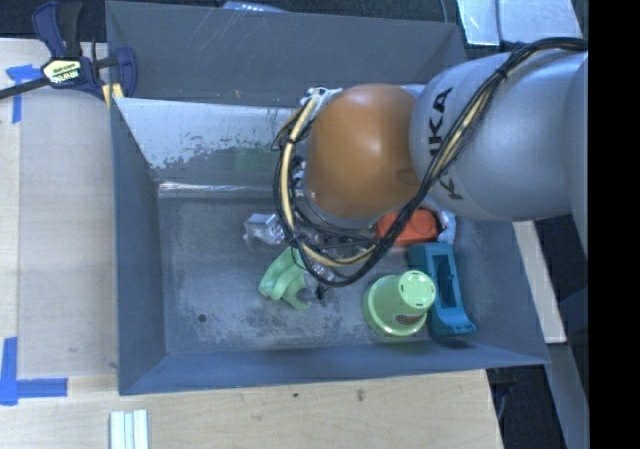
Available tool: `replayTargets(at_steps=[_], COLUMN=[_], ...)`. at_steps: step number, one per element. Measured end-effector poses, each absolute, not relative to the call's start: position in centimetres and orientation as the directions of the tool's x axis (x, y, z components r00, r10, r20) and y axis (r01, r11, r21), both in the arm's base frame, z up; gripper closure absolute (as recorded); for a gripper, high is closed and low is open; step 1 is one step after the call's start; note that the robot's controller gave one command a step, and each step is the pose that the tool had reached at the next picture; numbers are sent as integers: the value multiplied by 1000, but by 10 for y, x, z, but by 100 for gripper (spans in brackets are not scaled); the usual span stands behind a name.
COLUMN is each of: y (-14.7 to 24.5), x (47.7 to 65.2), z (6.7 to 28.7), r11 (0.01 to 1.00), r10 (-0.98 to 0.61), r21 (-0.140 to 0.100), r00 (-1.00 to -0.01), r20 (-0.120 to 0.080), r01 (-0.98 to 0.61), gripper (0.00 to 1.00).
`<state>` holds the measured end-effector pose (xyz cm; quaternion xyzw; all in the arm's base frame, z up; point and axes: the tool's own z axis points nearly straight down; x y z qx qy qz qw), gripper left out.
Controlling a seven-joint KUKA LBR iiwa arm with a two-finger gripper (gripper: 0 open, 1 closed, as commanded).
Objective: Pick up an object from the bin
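Saw gripper (318, 283) low at mid-frame, mostly tucked under orange wrist cover (360, 152). Couldn't tell if open or closed. Placed it right beside crumpled green thing (283, 282), lower centre of bin (140, 267). Took that as probable target; contact unclear. Noted silvery scrap (264, 229) just to upper left, lime cup (398, 305) and blue tool (447, 295) at lower right, orange obj (410, 225) by cables (287, 172). Risks, as judged: could lose the soft-looking green piece from an edge-only pinch; could drag scrap along w/ it; might bump cup w/ wrist on lift.
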<state>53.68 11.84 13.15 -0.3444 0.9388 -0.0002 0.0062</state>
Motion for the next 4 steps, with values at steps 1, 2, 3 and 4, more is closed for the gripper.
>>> replayTargets(at_steps=[1,2,3,4], y=[113,113,116,113], x=[533,533,527,535], z=[88,88,127,189], r11=[667,667,680,662], r10=[-745,-745,-733,-750], r21=[-8,-8,-2,-6], r00=[-667,-667,-680,-662], r20=[-11,-11,-4,-10], r01=[-745,-745,-733,-750], gripper=[100,100,100,100])
